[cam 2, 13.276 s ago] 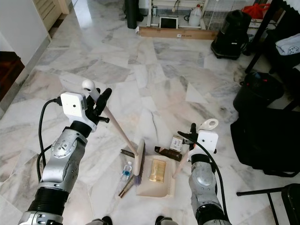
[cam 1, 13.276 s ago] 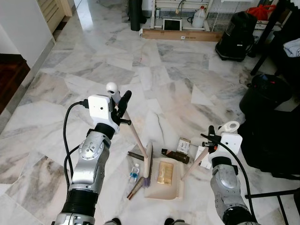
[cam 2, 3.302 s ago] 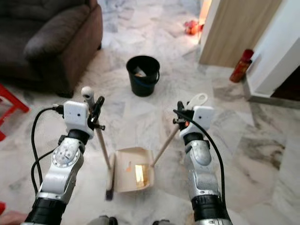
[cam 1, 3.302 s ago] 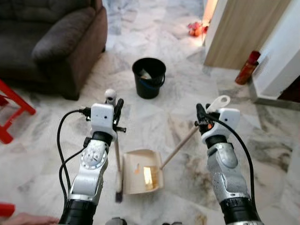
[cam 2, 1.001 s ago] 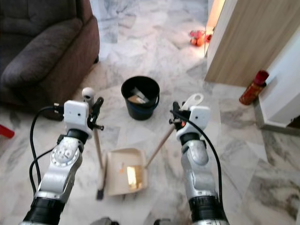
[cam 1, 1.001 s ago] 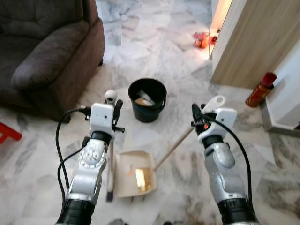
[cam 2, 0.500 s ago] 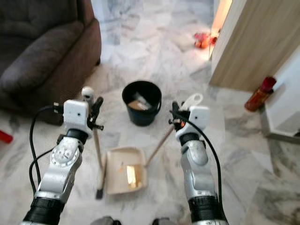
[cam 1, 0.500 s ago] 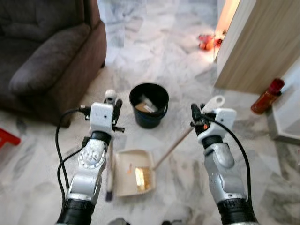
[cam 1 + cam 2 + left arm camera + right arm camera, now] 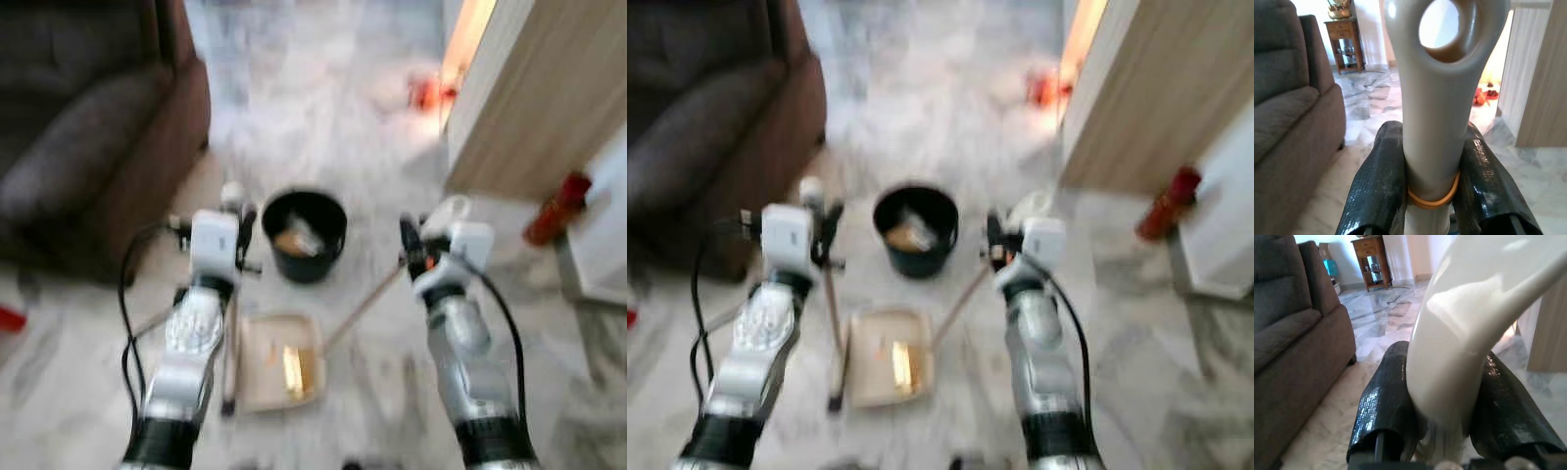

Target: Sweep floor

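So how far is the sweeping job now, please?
Collected: litter already lies in the dustpan. In hand: the left claw is shut on the broom handle, the right claw on the dustpan handle, in front of the black bin, which already holds some rubbish. Left: tipping the pan into that bin.

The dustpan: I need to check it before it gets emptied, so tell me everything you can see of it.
The dustpan is a pale cream, plastic-looking tray held low over the marble floor between the robot's arms, just short of the black bucket. Something yellowish lies inside; blur hides what. Its long pale wooden-looking handle slants up to the right gripper, whose fingers clamp its white looped end. The broom in the left gripper stands beside it.
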Tool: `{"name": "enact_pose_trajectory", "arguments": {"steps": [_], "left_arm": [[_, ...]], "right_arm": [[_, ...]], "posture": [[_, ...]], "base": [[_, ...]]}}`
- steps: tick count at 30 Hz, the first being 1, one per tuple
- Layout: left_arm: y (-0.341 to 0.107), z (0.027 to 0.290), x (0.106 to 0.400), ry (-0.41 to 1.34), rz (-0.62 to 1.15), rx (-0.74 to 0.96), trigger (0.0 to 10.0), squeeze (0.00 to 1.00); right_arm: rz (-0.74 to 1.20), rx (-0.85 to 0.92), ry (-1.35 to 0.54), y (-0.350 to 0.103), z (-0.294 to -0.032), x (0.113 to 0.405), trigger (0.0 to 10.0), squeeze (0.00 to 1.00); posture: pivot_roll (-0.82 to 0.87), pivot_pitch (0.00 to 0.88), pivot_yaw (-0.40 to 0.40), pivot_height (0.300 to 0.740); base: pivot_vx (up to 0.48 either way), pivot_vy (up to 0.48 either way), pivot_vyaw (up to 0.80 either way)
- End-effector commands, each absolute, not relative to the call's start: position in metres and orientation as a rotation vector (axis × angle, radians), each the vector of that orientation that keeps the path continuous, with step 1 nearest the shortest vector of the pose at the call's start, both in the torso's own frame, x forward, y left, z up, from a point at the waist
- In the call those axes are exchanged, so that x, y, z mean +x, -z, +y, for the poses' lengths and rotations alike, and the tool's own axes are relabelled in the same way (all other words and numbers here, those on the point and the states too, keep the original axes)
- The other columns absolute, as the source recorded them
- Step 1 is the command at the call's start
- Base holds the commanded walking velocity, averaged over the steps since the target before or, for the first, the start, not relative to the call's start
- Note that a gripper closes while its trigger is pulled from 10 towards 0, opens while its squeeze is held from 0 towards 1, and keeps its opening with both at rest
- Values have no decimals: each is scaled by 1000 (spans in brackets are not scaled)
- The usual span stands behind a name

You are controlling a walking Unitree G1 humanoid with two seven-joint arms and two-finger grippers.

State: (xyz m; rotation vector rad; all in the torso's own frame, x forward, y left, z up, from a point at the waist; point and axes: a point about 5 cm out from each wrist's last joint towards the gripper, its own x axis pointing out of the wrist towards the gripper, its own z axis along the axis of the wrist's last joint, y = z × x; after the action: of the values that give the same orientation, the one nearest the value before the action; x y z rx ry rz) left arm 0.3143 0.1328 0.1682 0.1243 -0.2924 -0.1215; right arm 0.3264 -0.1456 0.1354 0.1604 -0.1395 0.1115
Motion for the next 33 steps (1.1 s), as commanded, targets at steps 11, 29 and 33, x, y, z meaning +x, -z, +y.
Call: {"name": "enact_pose_trajectory", "arguments": {"steps": [11, 29, 33], "left_arm": [[-172, 134, 313, 119, -315, 121, 10000, 0], [-168, 136, 307, 144, -321, 165, 10000, 0], [-166, 140, 304, 136, -320, 180, 10000, 0]], "right_arm": [[-191, 203, -142, -146, -135, 327, 10000, 0], [-200, 183, -104, -149, -144, 328, 10000, 0], [-202, 173, -101, -149, -147, 327, 10000, 0]], "posture": [[51, 185, -29, 740], [54, 192, -26, 740], [58, 191, -26, 740]], "base": [[301, 0, 0], [62, 0, 0], [0, 0, 0]]}}
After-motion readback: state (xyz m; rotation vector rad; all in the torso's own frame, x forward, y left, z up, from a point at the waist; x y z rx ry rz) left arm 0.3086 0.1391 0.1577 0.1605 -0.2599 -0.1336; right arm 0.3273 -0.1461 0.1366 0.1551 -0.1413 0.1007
